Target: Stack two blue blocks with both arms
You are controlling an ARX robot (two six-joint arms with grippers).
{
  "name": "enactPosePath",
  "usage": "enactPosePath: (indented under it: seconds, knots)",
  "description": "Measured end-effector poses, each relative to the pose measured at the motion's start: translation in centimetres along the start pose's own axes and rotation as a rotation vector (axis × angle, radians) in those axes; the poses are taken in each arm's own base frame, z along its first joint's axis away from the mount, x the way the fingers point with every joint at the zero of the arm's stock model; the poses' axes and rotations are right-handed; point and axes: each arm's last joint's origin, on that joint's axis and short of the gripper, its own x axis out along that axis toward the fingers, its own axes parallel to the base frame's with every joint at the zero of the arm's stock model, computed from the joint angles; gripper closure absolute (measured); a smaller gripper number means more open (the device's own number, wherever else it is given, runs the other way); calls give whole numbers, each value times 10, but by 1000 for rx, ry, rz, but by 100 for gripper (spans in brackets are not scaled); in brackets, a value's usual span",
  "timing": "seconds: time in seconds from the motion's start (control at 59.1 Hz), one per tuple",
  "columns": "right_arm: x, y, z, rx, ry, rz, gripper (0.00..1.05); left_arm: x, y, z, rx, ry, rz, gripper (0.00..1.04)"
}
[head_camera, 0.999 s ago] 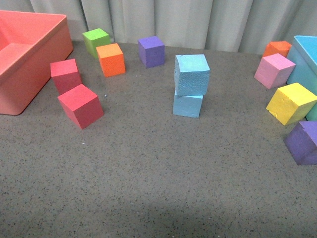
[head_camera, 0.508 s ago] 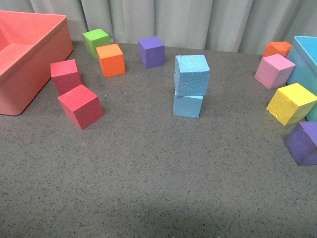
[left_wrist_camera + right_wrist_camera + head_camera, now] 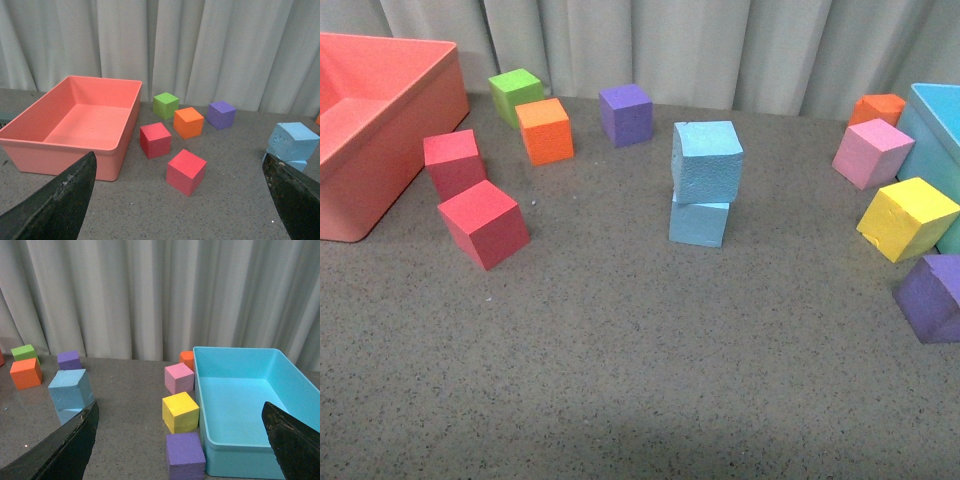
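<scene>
Two light blue blocks stand stacked mid-table: the upper blue block [image 3: 707, 160] sits slightly turned on the lower blue block [image 3: 699, 222]. The stack also shows in the left wrist view [image 3: 293, 140] and the right wrist view [image 3: 71, 389]. No arm shows in the front view. My left gripper [image 3: 182, 210] is open and empty, its fingertips [image 3: 60, 205] spread wide, well back from the stack. My right gripper [image 3: 182, 450] is open and empty too, fingertips [image 3: 292, 442] wide, over the table near the teal bin.
A coral bin [image 3: 360, 130] stands at the left, a teal bin [image 3: 935, 120] at the right. Two red cubes [image 3: 483, 223], orange [image 3: 545, 130], green [image 3: 515, 95] and purple [image 3: 625, 113] cubes lie left and back. Pink [image 3: 872, 152], yellow [image 3: 907, 218], purple [image 3: 932, 297] and orange cubes lie right.
The whole front view has shifted slightly downward in the picture. The stack and the other cubes keep their places relative to each other.
</scene>
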Motion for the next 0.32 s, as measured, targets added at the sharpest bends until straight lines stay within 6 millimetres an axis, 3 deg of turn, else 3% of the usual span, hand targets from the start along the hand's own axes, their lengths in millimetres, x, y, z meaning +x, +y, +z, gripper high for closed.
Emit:
enactPosePath:
  seconds: [0.322]
  knots:
    - [0, 0, 0, 0, 0, 0, 10, 0, 0, 0, 0, 0, 0, 7]
